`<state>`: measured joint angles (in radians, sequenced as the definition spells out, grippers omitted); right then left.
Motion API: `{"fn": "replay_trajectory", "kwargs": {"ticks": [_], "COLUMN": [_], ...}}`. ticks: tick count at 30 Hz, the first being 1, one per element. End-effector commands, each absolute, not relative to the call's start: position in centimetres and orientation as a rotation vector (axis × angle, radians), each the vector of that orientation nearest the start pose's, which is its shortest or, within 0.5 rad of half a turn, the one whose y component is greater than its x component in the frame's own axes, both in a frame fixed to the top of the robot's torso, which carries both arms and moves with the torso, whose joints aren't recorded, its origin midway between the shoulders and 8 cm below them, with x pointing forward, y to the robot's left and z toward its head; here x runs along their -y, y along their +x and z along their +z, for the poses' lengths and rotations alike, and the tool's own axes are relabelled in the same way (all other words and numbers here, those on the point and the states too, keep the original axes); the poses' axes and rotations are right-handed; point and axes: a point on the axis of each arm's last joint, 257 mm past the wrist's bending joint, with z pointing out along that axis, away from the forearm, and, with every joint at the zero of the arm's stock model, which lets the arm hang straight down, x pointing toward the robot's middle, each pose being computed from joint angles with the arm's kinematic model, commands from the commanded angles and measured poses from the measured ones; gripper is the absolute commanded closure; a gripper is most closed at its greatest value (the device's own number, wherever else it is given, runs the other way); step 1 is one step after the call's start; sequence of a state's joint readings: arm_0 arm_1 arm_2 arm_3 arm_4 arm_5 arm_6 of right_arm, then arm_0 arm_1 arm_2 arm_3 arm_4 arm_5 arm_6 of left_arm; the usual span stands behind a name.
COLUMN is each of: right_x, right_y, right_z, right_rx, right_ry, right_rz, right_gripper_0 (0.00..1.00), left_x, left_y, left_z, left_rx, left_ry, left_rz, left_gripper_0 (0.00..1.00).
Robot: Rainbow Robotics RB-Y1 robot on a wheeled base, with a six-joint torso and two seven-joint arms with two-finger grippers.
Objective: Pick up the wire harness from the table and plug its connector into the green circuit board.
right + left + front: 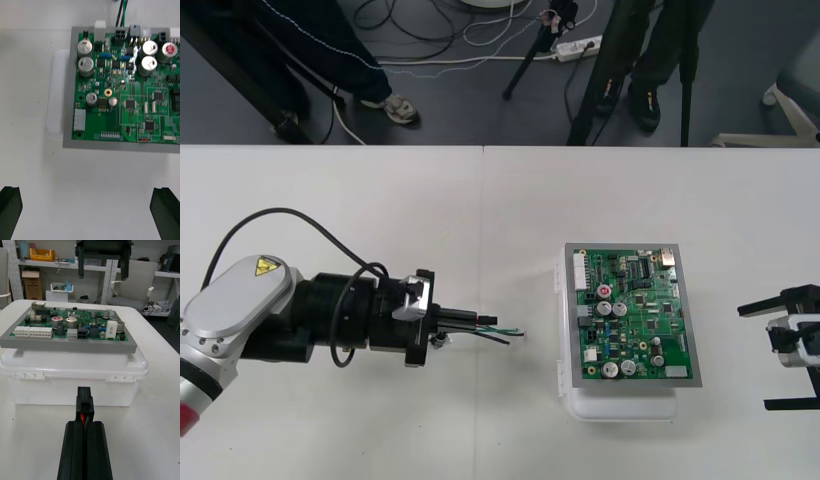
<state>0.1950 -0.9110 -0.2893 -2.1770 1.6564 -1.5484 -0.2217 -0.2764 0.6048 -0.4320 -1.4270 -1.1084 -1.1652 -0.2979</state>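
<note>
Left wrist view up close: my left pincer (85,425) is clenched on the harness (498,330), its black plug (84,399) poking out ahead so it leads. Beyond, well apart, the white base (75,386) lifts the green board (86,328) above the plug's line, so I reckon I'll need to climb. Farthest off, my right pincer (754,356) hangs released, out of the way.

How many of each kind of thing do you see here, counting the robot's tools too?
green circuit board: 1
white base: 1
wire harness: 1
tools: 2, the left tool shut on the harness and the right tool open
Total: 5
</note>
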Motion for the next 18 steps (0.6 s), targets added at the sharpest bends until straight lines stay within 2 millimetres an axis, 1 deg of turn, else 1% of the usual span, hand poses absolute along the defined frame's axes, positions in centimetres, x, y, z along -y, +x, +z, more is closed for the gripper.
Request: {"fn": "replay_trajectory", "kwargs": {"ticks": [1,11,14,18], "right_x": [30.1,31.6,31.8,31.6], "right_y": [29.0,30.7,31.4,32.0], "right_z": [-21.5,-22.4,-22.5,-22.4], "right_rx": [-1.797,-1.861,-1.872,-1.875], "right_ry": [-1.919,-1.940,-1.945,-1.949], "right_rz": [0.138,0.015,-0.019,-0.037], "right_gripper_0": [0.00,0.00,0.00,0.00], "left_x": [-1.0,1.0,1.6,2.3], "left_y": [33.9,34.2,34.2,34.6], "left_z": [-23.8,-22.8,-22.8,-22.4], "left_rx": [-1.017,-1.001,-1.002,-1.003], "left_ry": [1.549,1.529,1.526,1.521], "left_rz": [-0.914,-0.930,-0.937,-0.934], "left_gripper_0": [1.00,1.00,1.00,1.00]}}
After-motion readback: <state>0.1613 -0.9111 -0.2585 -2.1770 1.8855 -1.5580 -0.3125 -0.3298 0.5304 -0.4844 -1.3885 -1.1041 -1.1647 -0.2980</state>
